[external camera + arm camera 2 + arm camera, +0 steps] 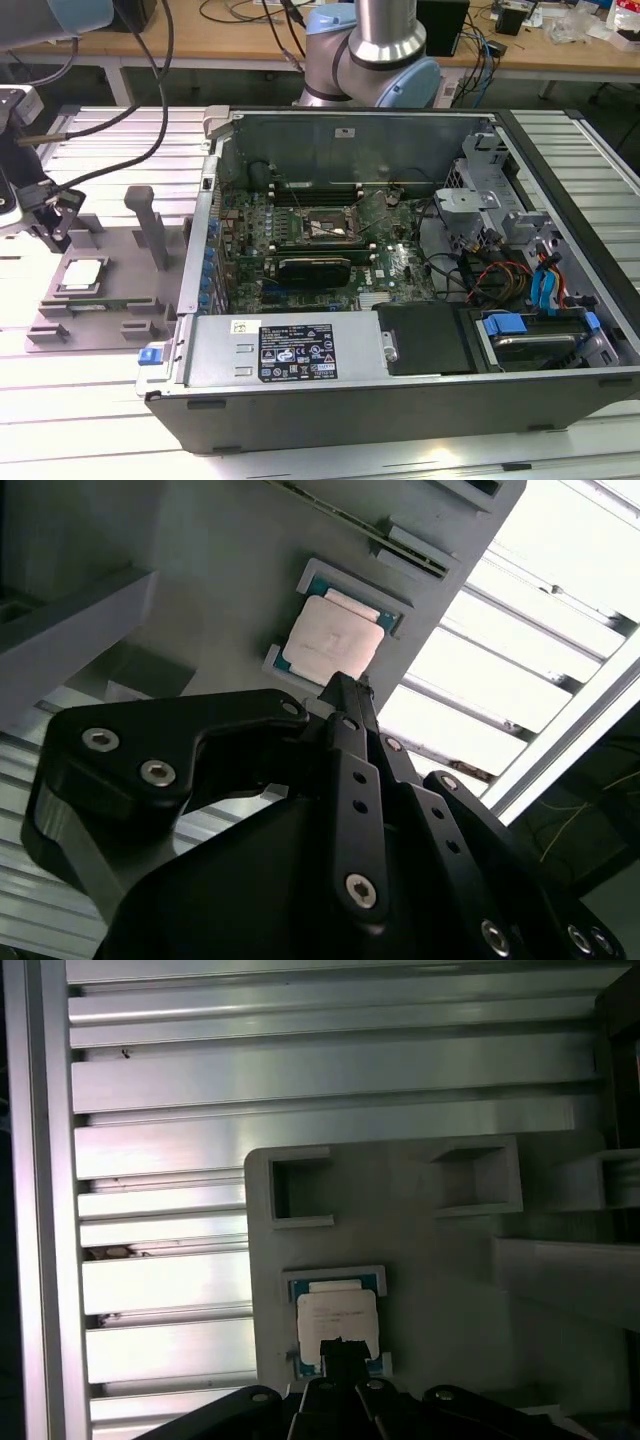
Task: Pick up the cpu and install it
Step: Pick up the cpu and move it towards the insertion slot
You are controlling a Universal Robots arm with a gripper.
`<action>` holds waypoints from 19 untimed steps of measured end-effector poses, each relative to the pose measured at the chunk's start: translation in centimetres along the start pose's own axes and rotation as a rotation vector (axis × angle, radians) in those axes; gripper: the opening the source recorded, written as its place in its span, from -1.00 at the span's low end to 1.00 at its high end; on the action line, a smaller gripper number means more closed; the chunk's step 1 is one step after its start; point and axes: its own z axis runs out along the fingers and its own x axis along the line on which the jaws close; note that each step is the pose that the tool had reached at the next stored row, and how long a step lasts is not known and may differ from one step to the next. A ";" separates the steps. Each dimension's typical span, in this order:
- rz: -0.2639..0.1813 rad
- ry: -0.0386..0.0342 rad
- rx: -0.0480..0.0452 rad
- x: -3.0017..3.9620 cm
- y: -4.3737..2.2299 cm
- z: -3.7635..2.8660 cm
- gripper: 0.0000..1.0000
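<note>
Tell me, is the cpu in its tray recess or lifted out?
In. The cpu lies flat inside the grey tray's framed recess, the claw close by.

An open computer case (350,145) lies on its side on the slatted metal tabletop (100,140), across its middle and the exterior view's right. Inside are a green motherboard (400,265) and what may be drive bays with blue clips (545,285). A grey plastic tray (120,275) with an upright post (152,228) lies just beside the case, toward the tabletop's edge on the exterior view's left.
</note>
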 end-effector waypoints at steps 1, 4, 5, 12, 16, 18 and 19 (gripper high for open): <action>0.000 0.0000 0.0002 0.00 -0.01 0.13 -0.79; 0.000 -0.0004 0.0040 0.02 -0.02 0.65 -0.79; 0.000 -0.0005 0.0075 -0.01 -0.03 0.79 -0.79; 0.000 -0.0010 0.0107 -0.45 -0.34 1.54 -0.79; -0.001 -0.0008 0.0110 -0.60 -0.42 1.98 -0.79; -0.001 -0.0009 0.0110 -0.60 -0.45 2.51 -0.79; -0.003 -0.0007 0.0111 -0.60 -0.45 2.55 -0.79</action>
